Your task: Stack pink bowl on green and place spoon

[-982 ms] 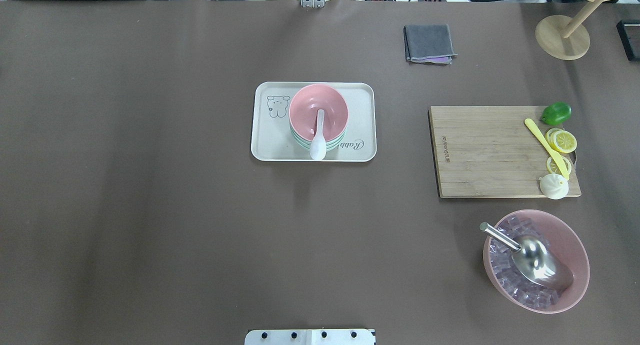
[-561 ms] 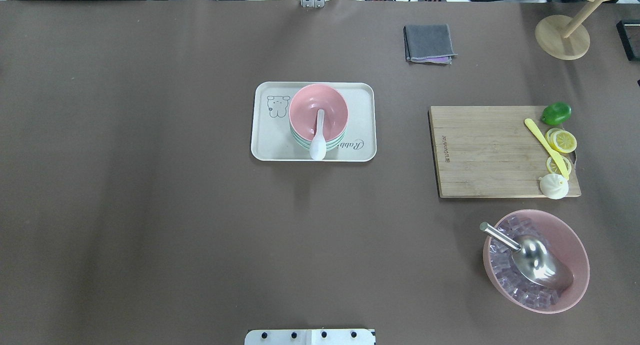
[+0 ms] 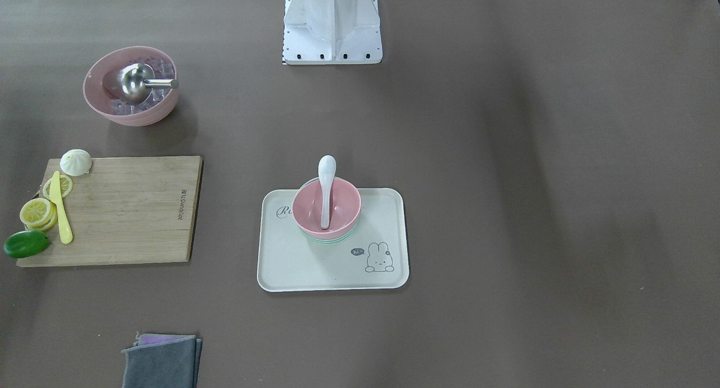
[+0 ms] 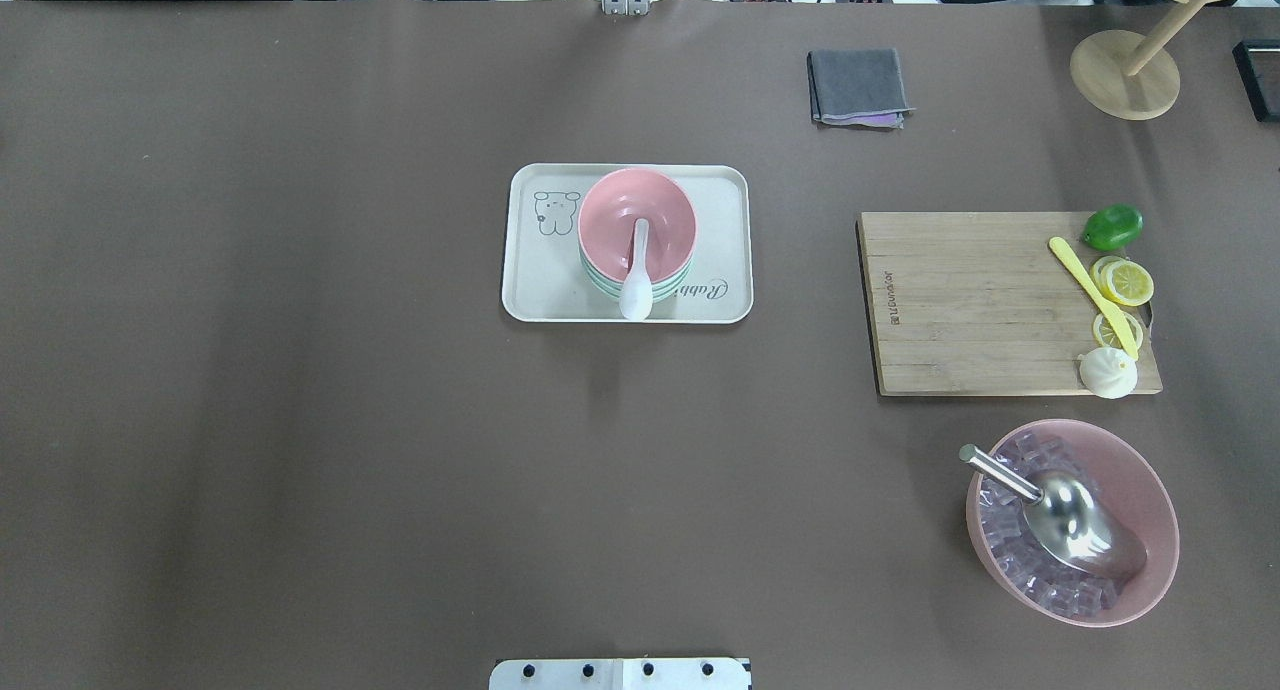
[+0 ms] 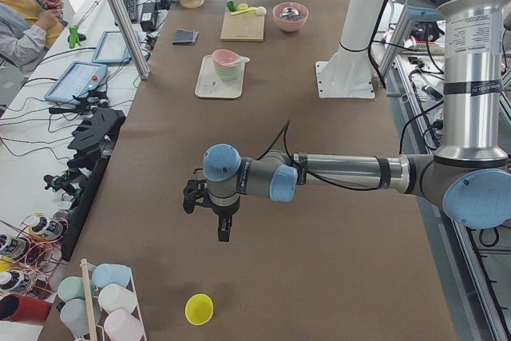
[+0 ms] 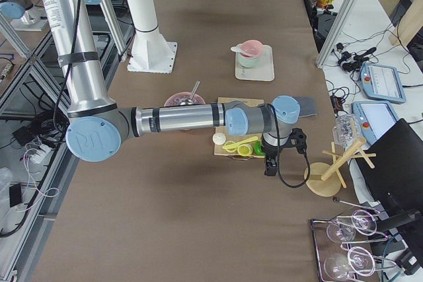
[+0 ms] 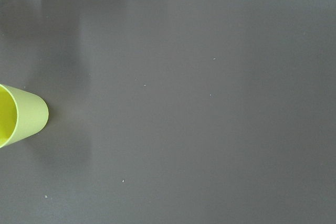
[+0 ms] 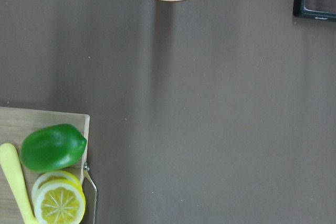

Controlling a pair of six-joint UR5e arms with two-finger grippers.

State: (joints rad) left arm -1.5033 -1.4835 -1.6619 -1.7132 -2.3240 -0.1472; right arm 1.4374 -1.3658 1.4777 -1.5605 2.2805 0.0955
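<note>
Centre of the worktop, on a cream tray: pink bowl nested in green bowl, white spoon propped inside, scoop end over the near rim. At the left end, left tool; toward the far right corner, right tool; both empty, open or closed impossible to tell.

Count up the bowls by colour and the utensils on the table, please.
Pink bowls: 2 (stacked pink bowl, ice bowl)
Green bowl: 1
Utensils: 3 (white spoon, metal scoop, yellow knife)
Total: 6
</note>
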